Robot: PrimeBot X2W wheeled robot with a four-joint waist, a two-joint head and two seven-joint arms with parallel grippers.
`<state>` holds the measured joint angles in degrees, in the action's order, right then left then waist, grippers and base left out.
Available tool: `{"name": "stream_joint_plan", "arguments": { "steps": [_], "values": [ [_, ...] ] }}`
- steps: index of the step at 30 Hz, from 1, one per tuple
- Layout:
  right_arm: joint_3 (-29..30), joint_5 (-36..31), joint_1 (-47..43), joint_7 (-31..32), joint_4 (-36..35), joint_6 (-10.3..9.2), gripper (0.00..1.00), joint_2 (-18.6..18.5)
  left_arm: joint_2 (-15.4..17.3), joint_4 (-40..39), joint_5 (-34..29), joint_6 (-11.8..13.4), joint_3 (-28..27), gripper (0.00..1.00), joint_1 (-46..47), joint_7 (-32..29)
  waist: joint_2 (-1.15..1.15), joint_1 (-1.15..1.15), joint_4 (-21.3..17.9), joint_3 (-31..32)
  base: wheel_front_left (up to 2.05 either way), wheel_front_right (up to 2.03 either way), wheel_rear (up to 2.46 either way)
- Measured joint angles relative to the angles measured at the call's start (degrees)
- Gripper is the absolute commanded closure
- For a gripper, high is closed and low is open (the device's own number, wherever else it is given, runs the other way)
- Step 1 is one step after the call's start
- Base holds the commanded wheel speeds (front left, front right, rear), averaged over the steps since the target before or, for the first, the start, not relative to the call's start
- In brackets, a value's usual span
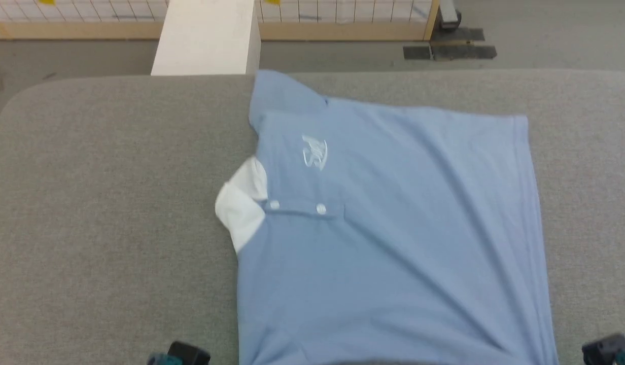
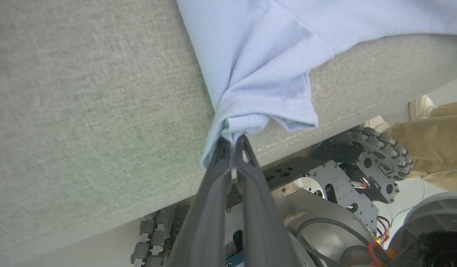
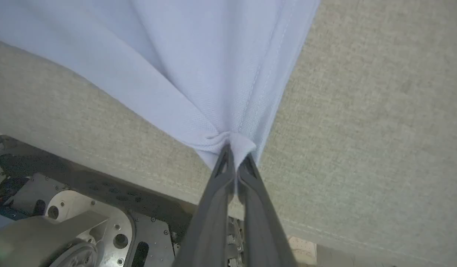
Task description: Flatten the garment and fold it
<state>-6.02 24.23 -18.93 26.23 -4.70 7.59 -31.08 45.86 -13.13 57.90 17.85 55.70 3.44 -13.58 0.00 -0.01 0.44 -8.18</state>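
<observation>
A light blue short-sleeved polo shirt of soft knit cloth [image 1: 393, 228] is spread sideways on a grey fabric-covered table [image 1: 114, 203]. Its white collar [image 1: 241, 203] is turned toward the left fingers' side and its bottom hem toward the right fingers' side. Its near edge is drawn to the table's stitched near rim, where it is held at two points.

The left gripper [image 2: 234, 140] is closed to a tight pinch. A bunched fold of stitched edge, probably the near sleeve's cuff, is caught between the tips, and cloth fans out just beyond them. The right gripper [image 3: 236, 152] is likewise pinched on a gathered corner beside a stitched seam. Creases radiate from its tips across the shirt's body.

The cloth is judged light and limp, neither slippery nor fragile. No shape will be kept by it. It can be expected to sag between the two holds and to drag on the textured cover rather than glide.

Hold is best taken at hems and corners, where doubled stitching gives the pads something thicker. A pinch on a single layer in mid-panel would likely pucker it.

Both arms are held low at the near rim, with the fingers pointed down at a slant toward the table. The robot's wheeled base [image 2: 377, 148] is seen beneath the left fingers.
</observation>
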Motion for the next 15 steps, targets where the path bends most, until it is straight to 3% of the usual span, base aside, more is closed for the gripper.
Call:
{"name": "stream_joint_plan", "arguments": {
  "steps": [5,15],
  "values": [
    [1.8,1.2,-4.0,3.9,-1.9,0.0,1.0,1.5,1.3,-1.5,2.8,1.1,-0.1,1.0,-3.0,-0.6,0.0,0.0,0.0,1.6,0.0,0.0,0.0],
    [4.9,-0.6,-1.8,2.7,-7.6,0.0,1.0,1.6,3.5,-5.4,0.0,1.1,-4.0,1.0,0.0,3.1,0.0,0.0,-0.4,1.7,0.0,0.0,0.0]
  ]
}}
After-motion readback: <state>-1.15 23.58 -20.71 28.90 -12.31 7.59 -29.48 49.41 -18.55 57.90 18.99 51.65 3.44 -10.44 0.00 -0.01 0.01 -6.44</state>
